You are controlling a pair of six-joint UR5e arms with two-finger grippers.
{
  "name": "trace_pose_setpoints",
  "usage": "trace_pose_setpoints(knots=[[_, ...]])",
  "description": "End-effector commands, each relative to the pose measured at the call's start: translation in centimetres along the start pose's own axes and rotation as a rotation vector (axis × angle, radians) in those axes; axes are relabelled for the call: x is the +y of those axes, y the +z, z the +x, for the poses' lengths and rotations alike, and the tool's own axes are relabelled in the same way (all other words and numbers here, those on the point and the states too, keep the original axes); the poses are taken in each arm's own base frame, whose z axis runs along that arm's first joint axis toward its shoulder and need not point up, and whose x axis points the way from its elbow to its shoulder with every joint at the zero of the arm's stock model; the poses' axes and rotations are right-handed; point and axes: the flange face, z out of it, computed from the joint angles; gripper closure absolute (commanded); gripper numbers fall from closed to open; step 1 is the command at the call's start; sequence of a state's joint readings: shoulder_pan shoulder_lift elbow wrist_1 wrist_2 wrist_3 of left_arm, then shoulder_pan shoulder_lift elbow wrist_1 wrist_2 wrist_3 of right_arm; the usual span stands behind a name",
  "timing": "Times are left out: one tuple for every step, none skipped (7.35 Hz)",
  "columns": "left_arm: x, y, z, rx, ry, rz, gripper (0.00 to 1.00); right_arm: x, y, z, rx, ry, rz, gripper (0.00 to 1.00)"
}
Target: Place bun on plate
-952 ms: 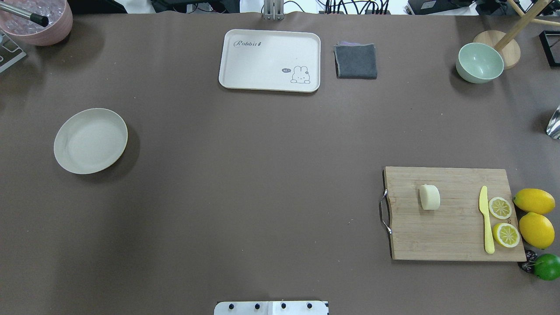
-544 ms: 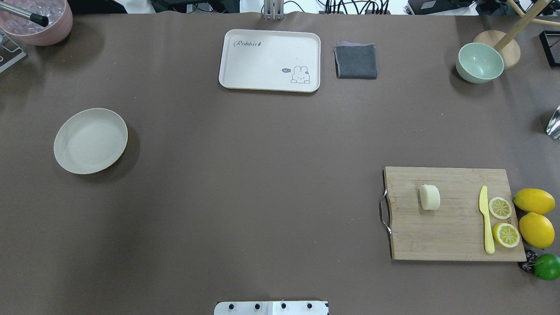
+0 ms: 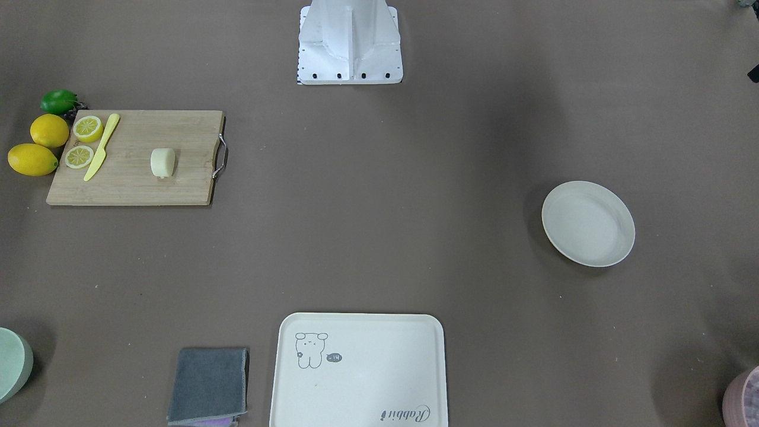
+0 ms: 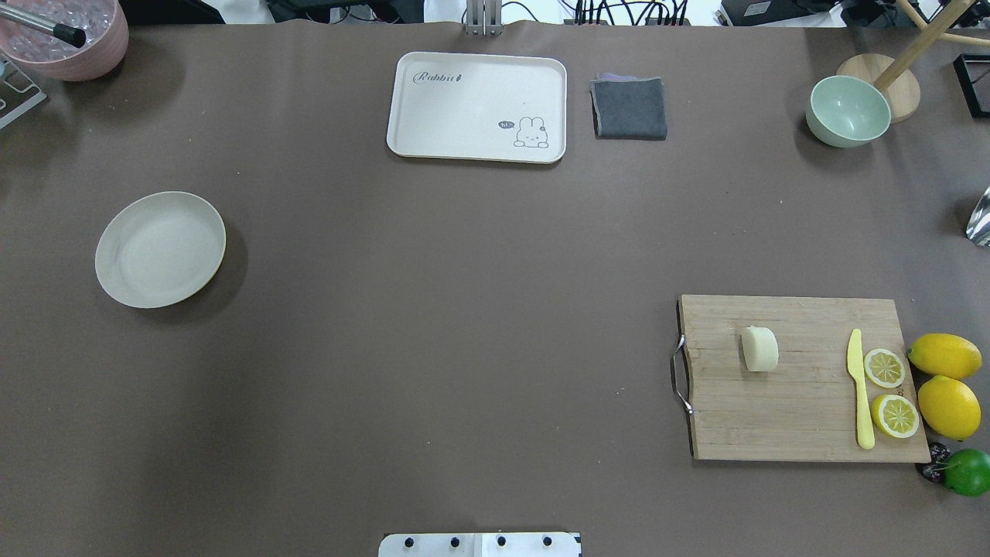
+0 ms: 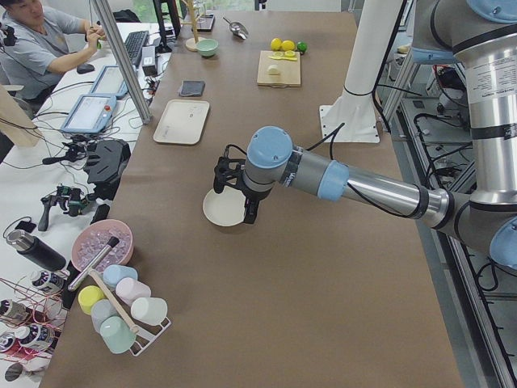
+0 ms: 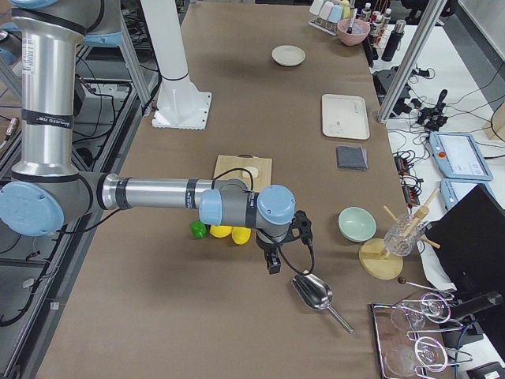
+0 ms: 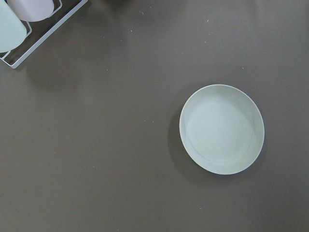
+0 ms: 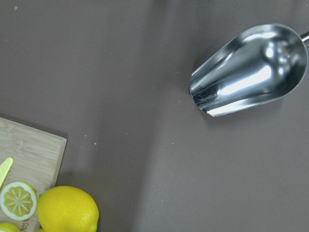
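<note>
Hanging near plate (image 5: 220, 212), left jaws, gap unclear; bun (image 4: 759, 349) untouched.

One bun (image 4: 759, 349), one plate (image 4: 160, 249), one cutting board (image 4: 797, 418), one yellow knife (image 4: 858, 387), two lemon halves (image 4: 884, 367), two whole lemons (image 4: 943, 355), one lime (image 4: 967, 472), one tray (image 4: 476, 107), one grey cloth (image 4: 629, 108), one green bowl (image 4: 848, 111), one metal scoop (image 8: 251, 70)

Board (image 4: 797, 418) with knife (image 4: 858, 387) and lemon slices (image 4: 884, 367), lemons (image 4: 943, 355) just beside; tray (image 4: 464, 108), cloth (image 4: 629, 108), bowl (image 4: 848, 111), scoop (image 8: 251, 70) elsewhere on surface (image 4: 464, 309).
</note>
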State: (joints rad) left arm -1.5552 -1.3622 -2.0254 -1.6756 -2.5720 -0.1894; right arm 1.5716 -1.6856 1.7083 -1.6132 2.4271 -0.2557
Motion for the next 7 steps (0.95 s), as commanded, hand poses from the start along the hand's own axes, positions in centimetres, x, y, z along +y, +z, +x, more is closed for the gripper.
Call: trace_pose_setpoints(knots=[[-5.7,7.7,-3.0,-0.023,0.078,-0.043,0.06,-0.6,0.0,-1.3,-0.043,0.083,0.016,0.0],[-8.3,10.1,-3.9,-0.062,0.087,-0.023,0.03,-0.8,0.3,-1.7,-0.03,0.036,0.038,0.0],[-8.6,14.0,-1.9,-0.092,0.134,-0.03,0.03,-0.7,0.6,-1.8,-0.032,0.016,0.049,0.0],[-8.3,16.6,0.1,-0.112,0.122,-0.007,0.03,-0.8,1.3,-2.2,-0.035,-0.005,0.036,0.0],[-7.6,19.6,2.2,-0.124,0.11,-0.003,0.03,-1.0,1.5,-2.5,-0.036,-0.026,0.041,0.0],[-8.7,22.3,3.9,-0.135,0.1,-0.016,0.03,-0.9,1.9,-2.6,-0.034,-0.031,0.049,0.0],[-9.3,24.3,3.8,-0.141,0.092,-0.043,0.03,-1.0,2.6,-2.6,-0.036,-0.007,0.039,0.0]])
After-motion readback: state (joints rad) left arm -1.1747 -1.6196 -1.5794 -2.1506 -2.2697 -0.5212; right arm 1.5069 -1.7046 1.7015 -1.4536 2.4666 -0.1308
